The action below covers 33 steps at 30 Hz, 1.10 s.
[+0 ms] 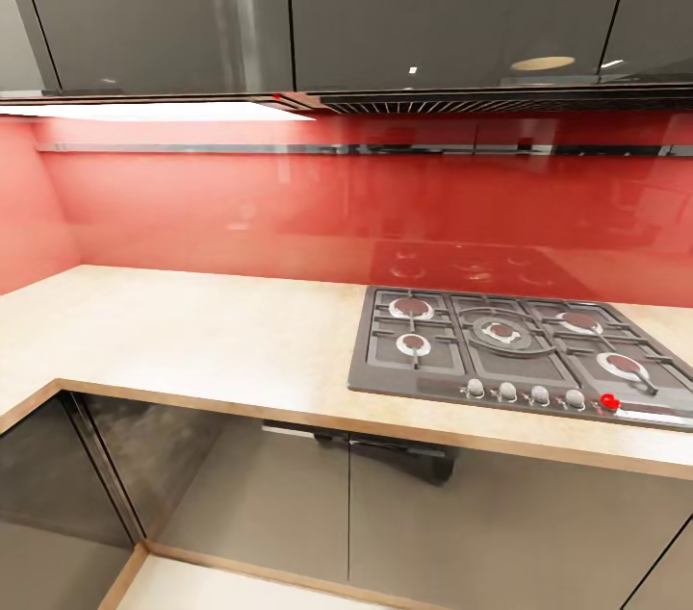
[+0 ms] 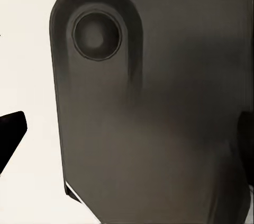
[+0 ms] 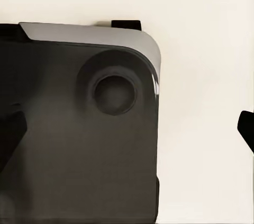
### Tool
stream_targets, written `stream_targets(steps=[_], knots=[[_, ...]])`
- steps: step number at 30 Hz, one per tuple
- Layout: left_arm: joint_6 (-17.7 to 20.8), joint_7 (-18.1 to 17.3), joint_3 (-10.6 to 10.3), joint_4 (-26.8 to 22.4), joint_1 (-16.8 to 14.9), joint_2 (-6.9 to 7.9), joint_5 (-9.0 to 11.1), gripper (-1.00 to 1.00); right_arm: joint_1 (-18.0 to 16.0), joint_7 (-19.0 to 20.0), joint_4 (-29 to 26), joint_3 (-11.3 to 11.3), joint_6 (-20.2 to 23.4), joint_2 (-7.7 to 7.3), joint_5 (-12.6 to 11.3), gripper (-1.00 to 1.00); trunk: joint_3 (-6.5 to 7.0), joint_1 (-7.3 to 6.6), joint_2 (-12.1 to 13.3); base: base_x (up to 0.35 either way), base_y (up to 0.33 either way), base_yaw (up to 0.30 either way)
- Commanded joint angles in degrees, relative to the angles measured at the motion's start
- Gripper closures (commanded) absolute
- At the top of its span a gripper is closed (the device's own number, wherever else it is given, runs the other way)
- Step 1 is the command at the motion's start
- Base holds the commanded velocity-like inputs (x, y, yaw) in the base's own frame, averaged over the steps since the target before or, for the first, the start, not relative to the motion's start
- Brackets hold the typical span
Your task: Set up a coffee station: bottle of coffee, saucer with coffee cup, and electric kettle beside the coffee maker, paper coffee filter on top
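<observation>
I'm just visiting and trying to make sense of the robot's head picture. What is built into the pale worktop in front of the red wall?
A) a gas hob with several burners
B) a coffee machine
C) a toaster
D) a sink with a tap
A: a dark gas hob with several burners and a row of knobs along its front sits set into the pale worktop below the red wall.
</observation>
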Motion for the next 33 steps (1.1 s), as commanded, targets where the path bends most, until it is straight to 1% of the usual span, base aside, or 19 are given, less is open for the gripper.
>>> stream_targets(steps=[1, 5, 10, 12, 13, 18, 21, 30, 33], knots=[[-0.03, -0.03, -0.01, 0.23, -0.30, -0.03, 0.05, -1.00, 0.30, -0.01, 0.09, 0.01, 0.14, -0.08, 0.04, -1.00, -0.05, 0.00, -0.02, 0.000, 0.000, 0.000], [0.13, 0.07, 0.07, -1.08, -1.09, -0.73, -0.17, -1.00, -1.03, -0.03, -1.21, 0.08, 1.42, -1.37, 0.16, -1.00, -0.05, 0.00, -0.02, 0.000, 0.000, 0.000], [0.10, 0.20, 0.10, -2.69, -1.36, -0.57, -0.32, -1.00, -1.72, -0.04, -2.84, 0.15, 2.85, -1.90, 0.23, -1.00, -0.05, 0.00, -0.02, 0.000, 0.000, 0.000], [0.04, 0.20, 0.11, -3.34, -1.38, -0.50, -0.33, -1.00, -1.78, -0.07, -3.48, 0.12, 2.36, -1.97, 0.20, -1.00, -0.05, 0.00, -0.02, 0.000, 0.000, 0.000], [0.00, 0.22, 0.11, -17.63, -1.39, -0.48, -0.33, -1.00, -1.81, -0.10, -13.67, 0.10, 1.87, -2.00, 0.19, -1.00, -0.05, 0.00, -0.02, 0.000, 0.000, 0.000], [-0.13, 0.26, 0.27, -18.18, -1.43, -0.39, -0.33, -1.00, -1.82, -0.07, -14.25, 0.13, -2.01, -2.11, 0.21, -1.00, -0.05, 0.00, -0.02, 0.000, 0.000, 0.005], [-0.14, 0.27, 0.32, -18.09, -1.43, -0.39, -0.30, -1.00, -1.82, -0.06, -14.20, 0.16, -2.28, -2.12, 0.22, -1.00, -0.05, 0.00, -0.02, 0.000, 0.000, 0.100], [-1.37, 0.24, 0.37, -17.92, -1.43, -0.34, -0.27, -1.00, -1.73, -0.04, -14.09, 0.19, -2.55, -2.11, 0.26, -1.00, -0.05, 0.00, -0.02, 0.000, 0.000, 0.211], [-1.58, 0.22, 0.38, -17.89, -1.43, -0.26, -0.27, -1.00, -1.73, -0.04, -14.12, 0.19, -2.56, -2.12, 0.28, -1.00, -0.05, 0.00, -0.02, -0.024, -0.087, 0.097]])
